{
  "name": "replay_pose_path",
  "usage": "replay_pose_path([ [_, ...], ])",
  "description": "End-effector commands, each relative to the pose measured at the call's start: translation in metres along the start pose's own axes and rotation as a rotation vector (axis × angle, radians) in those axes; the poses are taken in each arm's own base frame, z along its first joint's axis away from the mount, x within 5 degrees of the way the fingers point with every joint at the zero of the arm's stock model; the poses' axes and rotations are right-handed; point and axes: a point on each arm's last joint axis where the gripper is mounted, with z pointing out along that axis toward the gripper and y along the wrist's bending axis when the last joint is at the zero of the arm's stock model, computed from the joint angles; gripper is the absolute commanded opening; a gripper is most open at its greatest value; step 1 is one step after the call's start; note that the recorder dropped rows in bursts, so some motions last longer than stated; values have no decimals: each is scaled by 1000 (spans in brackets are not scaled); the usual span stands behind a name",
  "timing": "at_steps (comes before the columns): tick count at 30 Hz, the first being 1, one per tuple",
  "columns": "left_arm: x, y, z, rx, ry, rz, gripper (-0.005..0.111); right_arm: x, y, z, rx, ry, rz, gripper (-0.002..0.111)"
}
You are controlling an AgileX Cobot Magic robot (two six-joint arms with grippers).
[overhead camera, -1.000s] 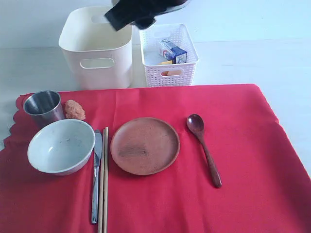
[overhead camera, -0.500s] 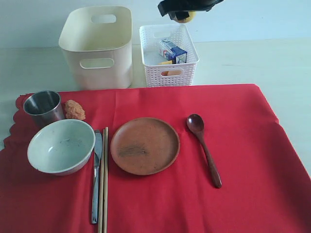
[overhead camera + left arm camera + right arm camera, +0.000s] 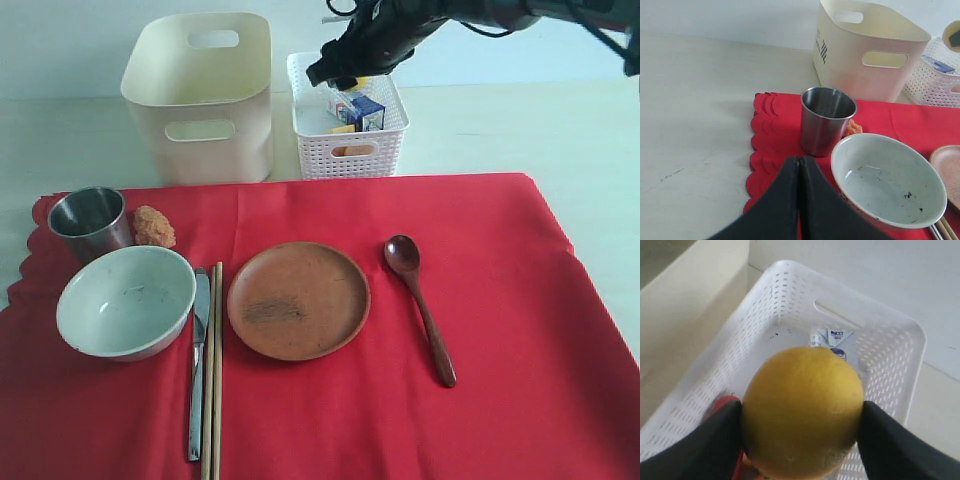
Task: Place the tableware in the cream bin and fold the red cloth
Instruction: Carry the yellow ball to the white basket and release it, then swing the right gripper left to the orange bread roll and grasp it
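right arm (image 3: 420, 25): black, cabled | left pincer (image 3: 800, 170): black, perhaps matte

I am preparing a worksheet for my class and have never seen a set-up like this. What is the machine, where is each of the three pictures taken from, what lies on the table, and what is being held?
It is a robot with two arms, each ending in a pincer. The wide picture comes from a camera off the arms. The other two come from cameras on the wrists.

On the red cloth lie a bowl, a steel cup, a brown plate, a wooden spoon, a knife and chopsticks, plus a small orange lump of food. Behind them stand a cream bin and a white basket.

The right pincer holds a lemon over the white basket. The left pincer is shut and empty, near the steel cup.
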Motion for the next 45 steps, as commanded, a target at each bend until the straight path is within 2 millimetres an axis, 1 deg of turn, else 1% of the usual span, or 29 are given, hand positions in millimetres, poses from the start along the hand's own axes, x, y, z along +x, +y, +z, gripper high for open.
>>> replay_pose_path([
  [1,0,0,0,3,-10,-9,0,-1,-1,19,3,-31,0,0],
  [5,0,0,0,3,-10,-9,0,6,0,31,-4,-11,-23,0],
  [8,0,0,0,3,-10,-9,0,9,3,37,-18,-4,-39,7],
  [10,0,0,0,3,-10,-9,0,12,4,40,-19,2,-41,17],
  [16,0,0,0,3,-10,-9,0,12,3,39,-19,9,-41,65],
  [19,0,0,0,3,-10,-9,0,7,3,31,-20,9,-39,79],
  [21,0,0,0,3,-10,-9,0,2,2,23,-20,10,-41,84],
  [24,0,0,0,3,-10,-9,0,-5,0,8,-20,26,-48,88],
  [30,0,0,0,3,-10,-9,0,-20,-4,-31,-13,76,-67,88],
  [35,0,0,0,3,-10,-9,0,-32,-6,-66,-21,83,-63,88],
  [39,0,0,0,3,-10,-9,0,-39,-1,-87,-96,79,-53,88],
  [42,0,0,0,3,-10,-9,0,-45,9,-101,-205,54,-41,88],
  [45,0,0,0,3,-10,-9,0,-50,20,-110,-339,24,-31,88],
])
